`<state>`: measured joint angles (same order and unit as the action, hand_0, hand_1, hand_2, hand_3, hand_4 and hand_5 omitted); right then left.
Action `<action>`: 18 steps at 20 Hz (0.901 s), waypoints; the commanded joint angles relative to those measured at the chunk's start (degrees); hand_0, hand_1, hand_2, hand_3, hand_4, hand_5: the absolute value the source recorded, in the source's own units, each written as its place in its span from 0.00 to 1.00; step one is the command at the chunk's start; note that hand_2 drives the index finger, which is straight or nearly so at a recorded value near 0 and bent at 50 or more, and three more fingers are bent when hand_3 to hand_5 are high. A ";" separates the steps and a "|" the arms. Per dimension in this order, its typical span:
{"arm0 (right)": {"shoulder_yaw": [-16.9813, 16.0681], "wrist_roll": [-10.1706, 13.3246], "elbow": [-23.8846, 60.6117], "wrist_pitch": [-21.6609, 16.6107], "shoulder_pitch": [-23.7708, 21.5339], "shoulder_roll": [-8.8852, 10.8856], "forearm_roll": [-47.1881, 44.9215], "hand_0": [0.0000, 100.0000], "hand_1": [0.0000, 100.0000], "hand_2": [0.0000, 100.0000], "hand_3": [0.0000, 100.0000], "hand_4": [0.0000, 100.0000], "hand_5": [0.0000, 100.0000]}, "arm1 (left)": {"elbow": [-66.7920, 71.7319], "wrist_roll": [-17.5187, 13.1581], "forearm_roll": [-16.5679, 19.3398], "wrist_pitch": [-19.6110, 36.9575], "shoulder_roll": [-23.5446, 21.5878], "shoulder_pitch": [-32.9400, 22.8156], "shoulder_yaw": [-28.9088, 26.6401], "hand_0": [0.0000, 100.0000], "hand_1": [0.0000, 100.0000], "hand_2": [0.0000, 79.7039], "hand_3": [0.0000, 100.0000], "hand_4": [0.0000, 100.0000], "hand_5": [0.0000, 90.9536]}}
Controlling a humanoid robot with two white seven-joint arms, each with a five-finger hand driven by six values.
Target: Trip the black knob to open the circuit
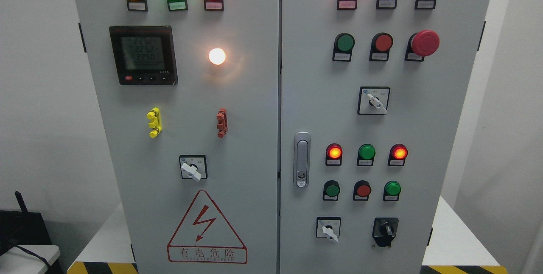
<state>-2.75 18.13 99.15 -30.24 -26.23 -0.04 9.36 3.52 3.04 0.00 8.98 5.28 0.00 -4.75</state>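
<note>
The black knob (385,229) sits on a black plate at the lower right of the grey cabinet's right door (382,121). Its handle stands about upright. No robot hand or arm shows in the head view.
White rotary switches sit at the lower left of the right door (328,229), higher on the same door (375,101) and on the left door (191,169). Lit indicator lamps, push buttons, a red emergency stop button (424,43), a door latch (301,159) and a meter (143,54) fill the panel.
</note>
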 commanded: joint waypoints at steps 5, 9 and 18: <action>0.02 0.94 3.33 8.96 9.18 -1.63 3.56 0.13 0.77 0.37 0.77 0.82 0.87 | 0.00 0.03 1.93 -0.02 -0.01 0.44 0.00 0.12 0.39 0.00 0.00 0.00 0.00; 0.28 1.03 3.16 11.86 11.11 -2.33 3.56 0.13 0.81 0.36 0.75 0.82 0.88 | 0.00 0.03 1.93 -0.02 0.08 0.44 0.00 0.12 0.39 0.00 0.00 0.00 0.00; 0.46 2.26 1.84 17.49 17.35 -3.74 3.56 0.18 0.83 0.36 0.76 0.83 0.89 | 0.00 0.03 1.93 -0.02 -0.01 0.44 0.00 0.12 0.39 0.00 0.00 0.00 0.00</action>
<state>-2.53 20.24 101.39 -14.35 -12.51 -1.89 12.78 3.52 3.04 0.00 8.98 5.28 0.00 -4.75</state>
